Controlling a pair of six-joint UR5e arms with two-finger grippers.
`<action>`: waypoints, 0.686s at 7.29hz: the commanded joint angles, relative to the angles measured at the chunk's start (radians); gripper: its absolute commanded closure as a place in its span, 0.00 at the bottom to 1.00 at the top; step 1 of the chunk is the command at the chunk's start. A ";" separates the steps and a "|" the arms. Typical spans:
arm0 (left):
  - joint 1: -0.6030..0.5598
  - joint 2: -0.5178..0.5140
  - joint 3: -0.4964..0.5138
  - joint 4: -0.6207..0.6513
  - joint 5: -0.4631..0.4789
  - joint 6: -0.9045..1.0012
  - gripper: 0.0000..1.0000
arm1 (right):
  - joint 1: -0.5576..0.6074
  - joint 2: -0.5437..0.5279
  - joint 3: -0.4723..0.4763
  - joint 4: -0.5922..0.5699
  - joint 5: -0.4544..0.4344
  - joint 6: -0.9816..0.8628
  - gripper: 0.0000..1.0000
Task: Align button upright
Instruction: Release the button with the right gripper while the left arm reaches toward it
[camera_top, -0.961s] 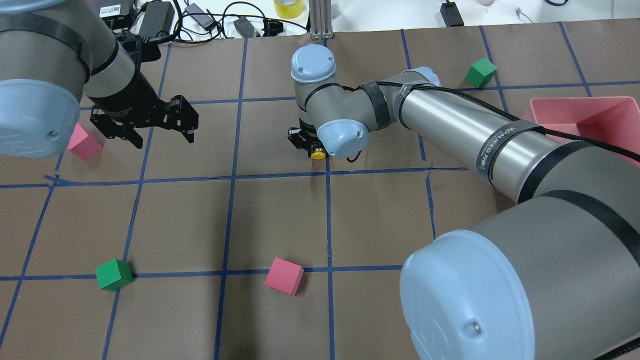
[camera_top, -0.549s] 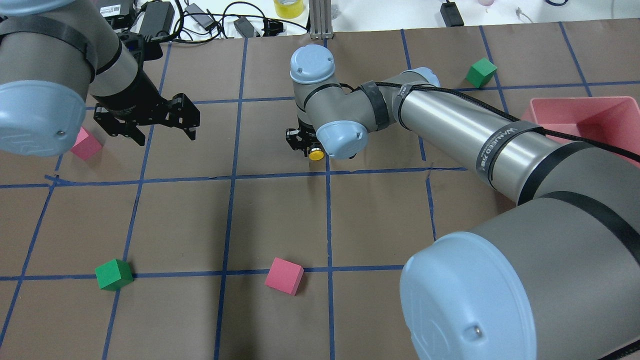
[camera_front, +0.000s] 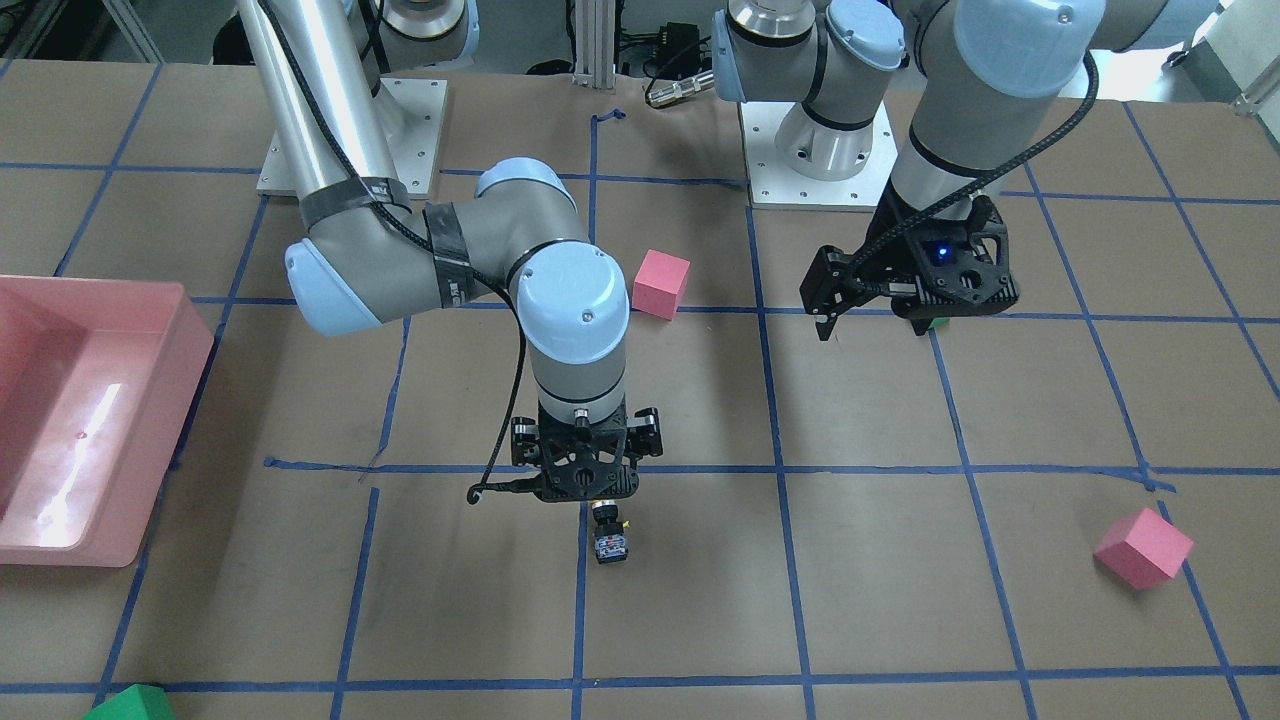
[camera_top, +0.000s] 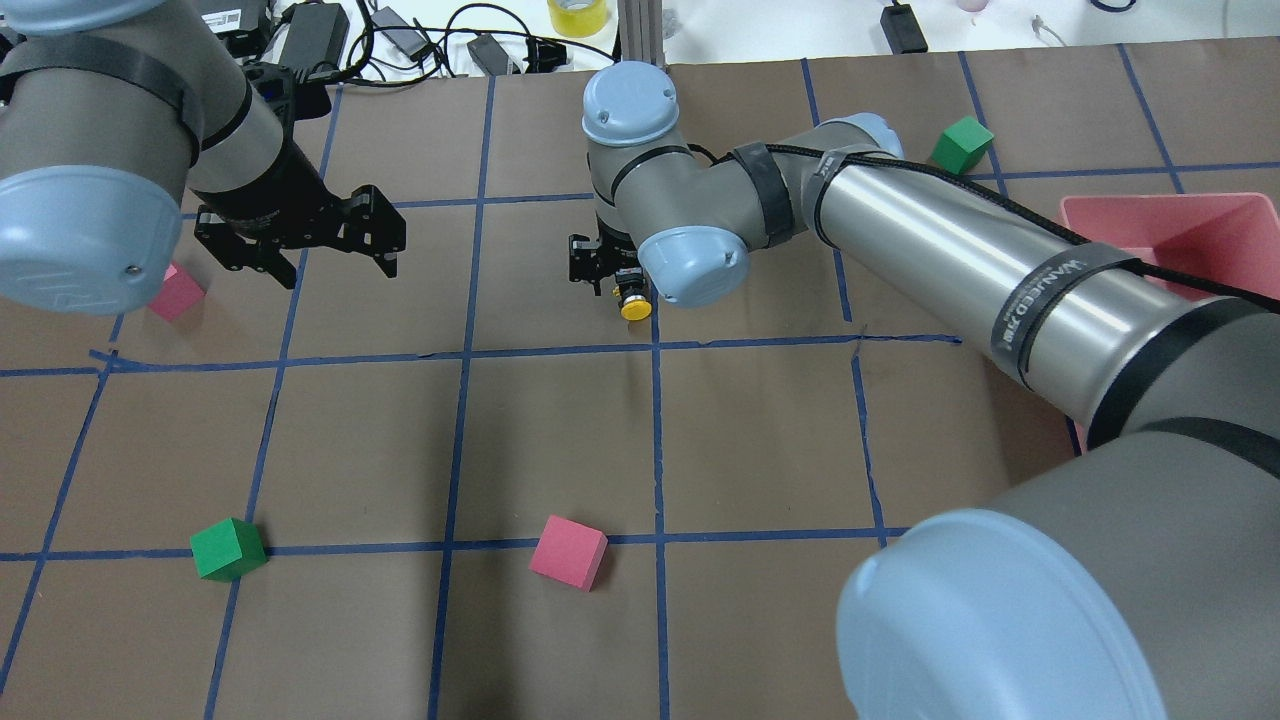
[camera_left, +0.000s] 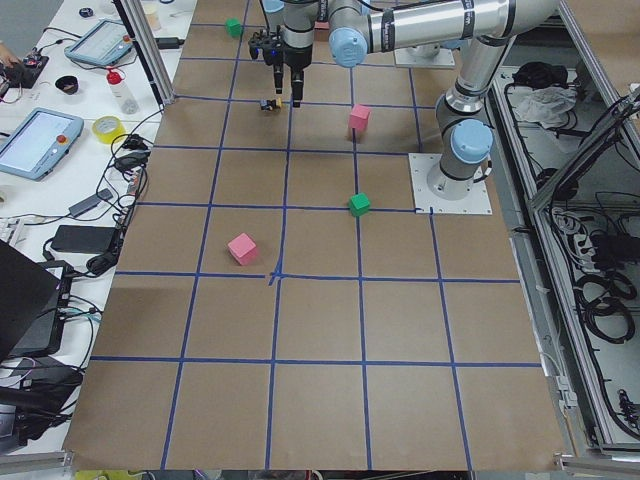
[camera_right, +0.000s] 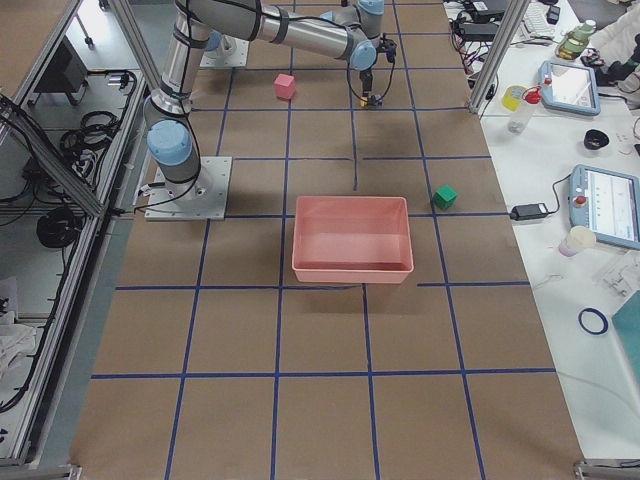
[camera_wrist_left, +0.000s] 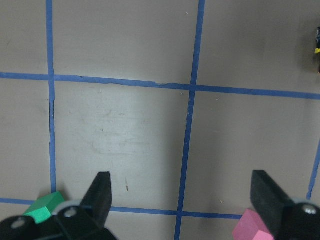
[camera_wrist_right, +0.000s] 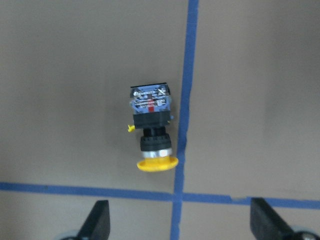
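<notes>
The button (camera_wrist_right: 151, 129) lies on its side on the brown paper beside a blue tape line, with its yellow cap (camera_top: 632, 309) toward the robot and its contact block away. It also shows in the front view (camera_front: 608, 537). My right gripper (camera_wrist_right: 182, 222) is open and hangs straight above the button without touching it; in the overhead view (camera_top: 610, 276) the wrist mostly hides it. My left gripper (camera_top: 330, 268) is open and empty, hovering well to the left of the button, whose edge shows at the right border of the left wrist view (camera_wrist_left: 317, 47).
A pink bin (camera_top: 1200, 235) stands at the right. Green cubes lie at the far right (camera_top: 962, 143) and near left (camera_top: 228, 549). Pink cubes lie at the near middle (camera_top: 568, 552) and under the left arm (camera_top: 178, 290). Cables and boxes (camera_top: 400, 40) line the far edge.
My right wrist has risen and shifted slightly away from the robot above the button. The button stays in place. My left gripper has drifted a little to the right.
</notes>
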 joint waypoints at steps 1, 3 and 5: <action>-0.061 -0.014 -0.115 0.241 0.017 -0.059 0.00 | -0.146 -0.142 0.045 0.095 0.008 -0.220 0.00; -0.127 -0.041 -0.230 0.492 0.033 -0.142 0.00 | -0.285 -0.275 0.048 0.172 0.000 -0.301 0.00; -0.219 -0.122 -0.247 0.639 0.105 -0.191 0.00 | -0.284 -0.399 0.035 0.378 -0.003 -0.298 0.00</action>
